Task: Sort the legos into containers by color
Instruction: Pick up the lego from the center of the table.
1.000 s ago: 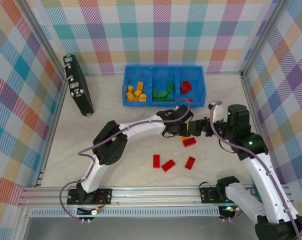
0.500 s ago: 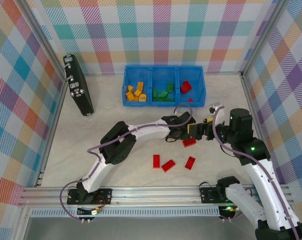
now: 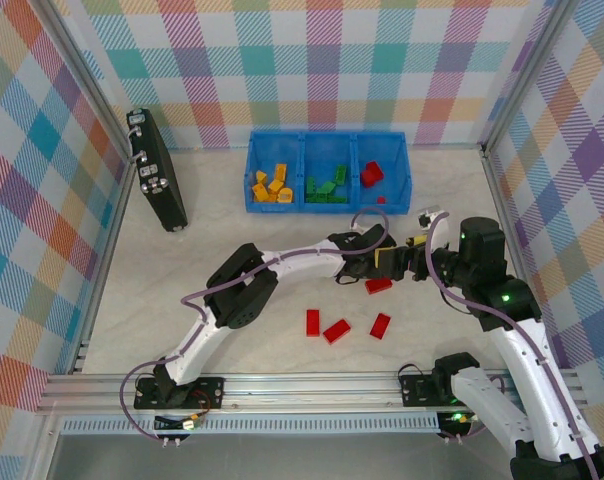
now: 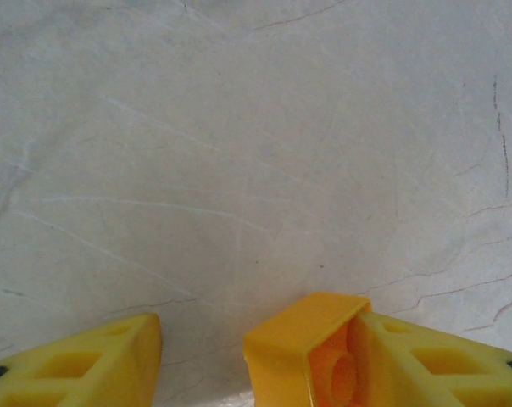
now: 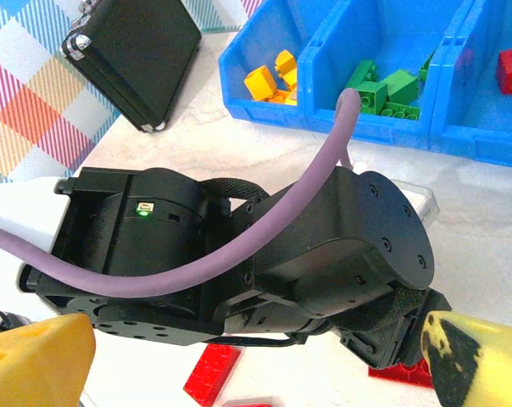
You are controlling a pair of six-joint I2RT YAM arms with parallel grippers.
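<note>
From above, the bright blue rectangular plastic bin (image 3: 328, 208) sits at 12 o'clock on the pale tabletop (image 3: 242, 230). Yellow-orange bricks lie in its left compartment (image 3: 267, 148), green ones in the middle compartment (image 3: 327, 148) and red ones in the right compartment (image 3: 392, 160). A black slab-like device (image 3: 157, 170) stands at 10 o'clock.

The left gripper (image 3: 367, 270) and right gripper (image 3: 407, 262) meet near the centre, just right of it. Four loose red plastic bricks (image 3: 337, 331) lie toward 6 o'clock of them, one (image 3: 379, 285) just beside the left gripper.

From overhead the arm covers what sits between the left gripper's fingers. The left wrist camera shows it: a yellow-orange plastic studded brick (image 4: 311, 348), hollow underside toward the lens, rests against the finger at 5 o'clock. Bare table shows between it and the other finger (image 4: 95, 356) at 7 o'clock, so the jaws are apart and not clamped.

The right wrist camera shows its own fingers (image 5: 36, 356) spread wide around the left arm's black wrist (image 5: 239, 263), holding nothing, with the bin at 1 o'clock.
</note>
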